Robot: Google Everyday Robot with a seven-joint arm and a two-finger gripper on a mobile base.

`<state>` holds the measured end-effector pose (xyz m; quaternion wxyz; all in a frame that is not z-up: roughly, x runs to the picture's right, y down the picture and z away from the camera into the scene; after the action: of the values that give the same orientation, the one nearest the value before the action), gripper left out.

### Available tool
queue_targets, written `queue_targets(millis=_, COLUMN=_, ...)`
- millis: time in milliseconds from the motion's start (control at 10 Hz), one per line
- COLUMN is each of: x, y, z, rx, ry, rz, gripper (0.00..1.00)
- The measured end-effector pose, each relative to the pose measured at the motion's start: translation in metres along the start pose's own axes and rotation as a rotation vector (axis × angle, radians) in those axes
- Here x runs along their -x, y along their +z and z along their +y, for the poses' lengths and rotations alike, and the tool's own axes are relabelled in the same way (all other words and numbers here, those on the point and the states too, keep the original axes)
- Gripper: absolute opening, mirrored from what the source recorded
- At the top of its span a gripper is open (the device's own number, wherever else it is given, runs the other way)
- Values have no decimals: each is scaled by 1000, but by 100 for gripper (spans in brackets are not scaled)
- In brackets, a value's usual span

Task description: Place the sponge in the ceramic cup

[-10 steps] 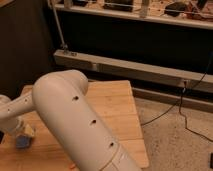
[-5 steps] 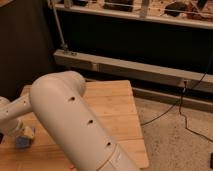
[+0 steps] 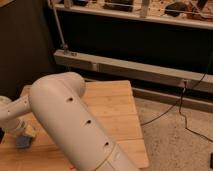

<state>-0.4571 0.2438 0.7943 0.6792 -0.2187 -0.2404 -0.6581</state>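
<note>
My white arm [image 3: 75,120] fills the lower left of the camera view and reaches back to the table's left edge. There my gripper [image 3: 21,134] hangs low over the wooden table [image 3: 112,107]. Right beneath it shows a small pale blue piece [image 3: 22,142], which looks like the sponge. I cannot tell whether the gripper touches or holds it. A tan bit [image 3: 31,131] sits beside the gripper. The ceramic cup is not visible; the arm hides much of the tabletop.
The table's right edge [image 3: 137,125] drops to a speckled floor [image 3: 180,145] with black cables [image 3: 182,110]. A dark wall and a metal rail [image 3: 140,70] run behind the table. A shelf [image 3: 135,12] with clutter crosses the top.
The arm's big link has drifted slightly left. The gripper and the blue piece stay at nearly the same spot by the left edge.
</note>
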Motion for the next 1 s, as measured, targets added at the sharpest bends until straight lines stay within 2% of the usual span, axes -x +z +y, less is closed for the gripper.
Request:
queue_targets(millis=200, x=2, y=5, z=-1, rx=4, ry=-4, rz=-10, gripper=64)
queue_targets(millis=300, x=2, y=6, z=0, rx=9, ry=-5, rz=-14, gripper=60)
queue_targets(millis=500, x=2, y=8, z=1, rx=17, ry=-3, rz=-21, gripper=39)
queue_targets(millis=600, x=1, y=8, z=1, rx=19, ry=-2, rz=-23, gripper=32)
queue_targets(millis=1000, x=-3, y=9, z=4, rx=30, ry=12, rz=-30, gripper=31)
